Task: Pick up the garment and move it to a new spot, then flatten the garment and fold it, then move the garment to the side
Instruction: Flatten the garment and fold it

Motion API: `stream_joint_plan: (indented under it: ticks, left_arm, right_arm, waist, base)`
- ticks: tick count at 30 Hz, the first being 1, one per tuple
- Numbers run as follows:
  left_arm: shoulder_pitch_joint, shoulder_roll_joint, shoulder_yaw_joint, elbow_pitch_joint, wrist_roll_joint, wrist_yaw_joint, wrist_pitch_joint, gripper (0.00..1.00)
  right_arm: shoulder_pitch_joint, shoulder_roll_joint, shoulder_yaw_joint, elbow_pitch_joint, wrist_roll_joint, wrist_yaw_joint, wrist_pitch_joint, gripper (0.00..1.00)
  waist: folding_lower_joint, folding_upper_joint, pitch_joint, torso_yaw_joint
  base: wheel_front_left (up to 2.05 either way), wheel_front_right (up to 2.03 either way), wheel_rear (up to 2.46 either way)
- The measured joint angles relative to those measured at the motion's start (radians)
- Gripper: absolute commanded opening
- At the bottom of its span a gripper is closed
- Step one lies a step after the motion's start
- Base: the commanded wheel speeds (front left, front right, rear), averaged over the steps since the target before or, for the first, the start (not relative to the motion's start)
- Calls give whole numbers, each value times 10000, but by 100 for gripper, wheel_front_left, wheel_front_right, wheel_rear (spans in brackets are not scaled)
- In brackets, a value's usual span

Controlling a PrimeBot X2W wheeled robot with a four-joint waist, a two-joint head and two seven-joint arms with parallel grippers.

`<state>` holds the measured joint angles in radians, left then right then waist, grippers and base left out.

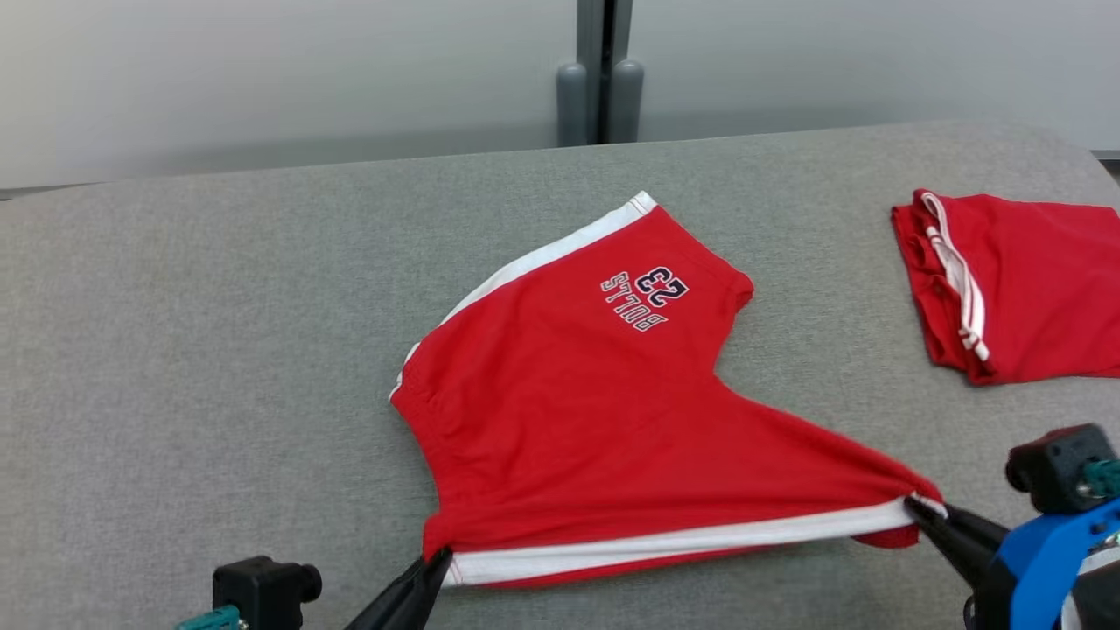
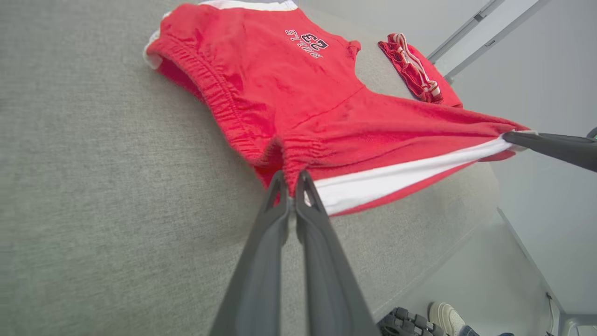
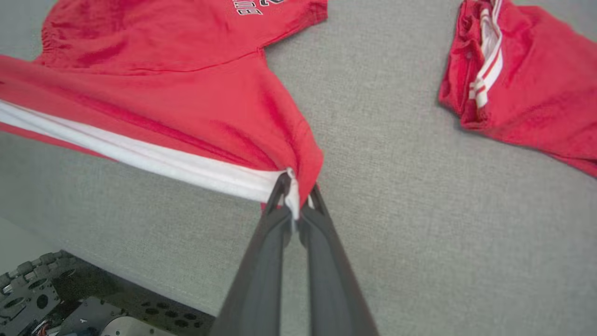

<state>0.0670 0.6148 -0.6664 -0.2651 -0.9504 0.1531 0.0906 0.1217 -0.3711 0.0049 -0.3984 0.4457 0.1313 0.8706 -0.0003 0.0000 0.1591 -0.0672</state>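
Roughly midway: my left pincer and right pincer each clamp a near corner of the red shorts, pulled taut; folding and moving aside remain.

Garment on table; second garment apart to its right; left pincer at its near-left corner, right pincer near-right

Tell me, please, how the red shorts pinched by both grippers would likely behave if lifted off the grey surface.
Probably floppy: the red shorts pull taut only between the left gripper and right gripper, so the rest would likely sag. They look light, a thin knit. Slipping seems unlikely: both jaws pinch bunched fabric.
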Motion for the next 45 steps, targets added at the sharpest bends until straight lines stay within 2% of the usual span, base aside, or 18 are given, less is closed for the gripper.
stream_joint_plan:
  ticks: [2, 4, 7, 18, 25, 32, 38, 39, 40, 41, 42, 43, 45]
  left_arm:
    - [-42, -19, 188, -640, 13, 311, 44, 0]
    - [-307, -77, 209, -650, 121, 355, 61, 0]
    - [-999, -554, 276, -284, 192, 322, -44, 0]
    - [-3247, -2495, 368, 2497, 79, -182, -577, 0]
    - [-4858, -3661, 387, 4738, 291, -360, -1110, 0]
    - [-5869, -4466, 288, 6535, 368, -930, -1643, 0]
    - [-6524, -4876, 134, 7754, 656, -1189, -2150, 0]
    - [-6601, -4916, 128, 7921, 665, -1235, -2220, 8]
    - [-6668, -4955, 123, 8057, 675, -1292, -2289, 8]
    - [-6731, -4997, 111, 8199, 677, -1350, -2351, 23]
    - [-6788, -5037, 98, 8316, 677, -1404, -2408, 50]
    - [-6841, -5079, 92, 8410, 675, -1463, -2464, 100]
    - [-6922, -5139, 65, 8577, 673, -1582, -2568, 100]
  right_arm:
    - [-59, 345, -339, -755, -368, -4, 203, 0]
    - [-389, 324, -301, -805, -430, -4, 242, 0]
    - [-1406, 190, 58, -443, -420, -6, 63, 0]
    - [-5458, -709, 1501, 3099, -520, -6, -1260, 0]
    - [-7601, -821, 2157, 5056, -698, -6, -2288, 0]
    - [-9006, -754, 2587, 7030, -732, -4, -3183, 0]
    - [-9617, -585, 2824, 8303, -621, -6, -3699, 0]
    - [-9694, -581, 2934, 8479, -635, -4, -3724, 50]
    - [-9751, -568, 3020, 8640, -639, -4, -3806, 50]
    - [-9805, -533, 3049, 8798, -623, -6, -3879, 100]
    - [-9868, -483, 3076, 8959, -589, -6, -3937, 100]
    - [-9933, -447, 3120, 9093, -587, -6, -4021, 100]
    - [-10047, -343, 3160, 9332, -556, -6, -4207, 100]
  waist:
    - [2, 0, 56, 193]
    - [2, 0, 99, 312]
    - [3, 0, 165, 503]
    - [4, 0, 749, 1348]
    - [5, 0, 1491, 1973]
    - [5, 0, 2245, 2434]
    - [6, 0, 2697, 2721]
    - [5, 0, 2750, 2741]
    - [6, 0, 2791, 2755]
    - [6, 0, 2820, 2766]
    - [6, 0, 2845, 2771]
    - [5, 0, 2865, 2773]
    - [6, 0, 2883, 2767]
  base:
    - [0, 0, 0]
    - [0, 0, 0]
    - [0, 0, 0]
    - [0, 0, 0]
    - [0, 0, 0]
    - [0, 0, 0]
    - [0, 0, 0]
    - [0, 0, 0]
    - [0, 0, 0]
    - [0, 0, 0]
    - [0, 0, 0]
    - [0, 0, 0]
    - [0, 0, 0]
